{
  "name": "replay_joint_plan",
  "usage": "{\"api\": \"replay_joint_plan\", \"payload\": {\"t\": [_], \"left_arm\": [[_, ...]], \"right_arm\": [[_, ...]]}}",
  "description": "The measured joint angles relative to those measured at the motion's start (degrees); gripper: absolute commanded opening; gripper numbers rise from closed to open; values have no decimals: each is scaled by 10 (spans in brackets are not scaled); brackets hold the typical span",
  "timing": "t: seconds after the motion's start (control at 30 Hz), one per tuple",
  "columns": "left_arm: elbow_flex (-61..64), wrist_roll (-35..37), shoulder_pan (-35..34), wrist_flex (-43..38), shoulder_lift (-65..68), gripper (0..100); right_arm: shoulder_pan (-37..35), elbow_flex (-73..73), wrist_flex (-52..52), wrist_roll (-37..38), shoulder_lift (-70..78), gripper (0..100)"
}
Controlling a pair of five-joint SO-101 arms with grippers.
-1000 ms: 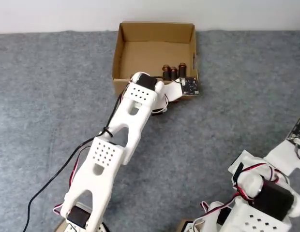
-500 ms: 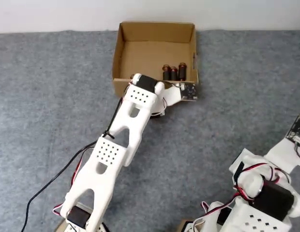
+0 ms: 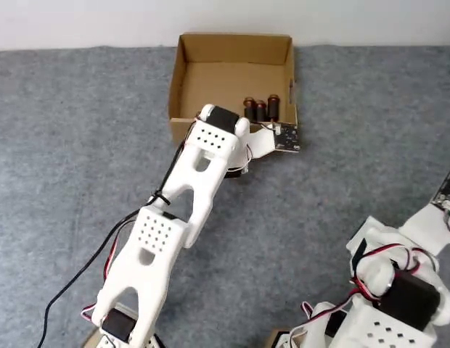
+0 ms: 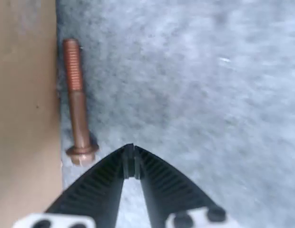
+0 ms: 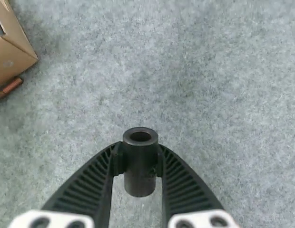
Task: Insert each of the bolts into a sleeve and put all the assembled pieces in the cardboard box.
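Step in hand, as judged: pick-up of a loose bolt [image 4: 76, 102]; the bolt lay flat on the carpet [image 4: 209, 71], along the outer wall of the box [image 4: 24, 118], touching it or just beside it, head toward the left gripper [image 4: 130, 151]; that gripper's jaws were closed tip to tip on nothing, the tips just beside the bolt head. To do it well: the jaws would need to open first, then straddle the shank crosswise near the head; the wall side left little room for a finger, so drawing the bolt clear of the cardboard before the pinch looked wise; a slanted grip would likely hinder insertion. Right gripper [image 5: 138, 149]: jaws narrow, clamped on a black sleeve [image 5: 140, 166] over the carpet, bore unblocked, well apart from the box; a ready receiver, best kept steady. Container: the box, open-topped, at the far side of the table; contents, three assembled pieces [image 3: 260, 109], copper over dark, side by side against the near wall toward the right corner.
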Motion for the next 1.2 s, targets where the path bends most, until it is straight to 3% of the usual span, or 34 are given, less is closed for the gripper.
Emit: {"api": "replay_joint_plan", "payload": {"t": [0.2, 0.4, 0.57, 0.97, 1.2], "left_arm": [[111, -3, 4, -29, -115, 8], [114, -3, -7, -130, -95, 61], [112, 13, -5, -154, -43, 114], [-72, 49, -35, -126, 82, 120], [-107, 47, -40, -108, 112, 115]], "right_arm": [[0, 0, -18, 0, 0, 9], [0, 0, -26, 0, 0, 9], [0, 0, -26, 0, 0, 9], [0, 0, -26, 17, 0, 9], [0, 0, -26, 20, 0, 9]]}}
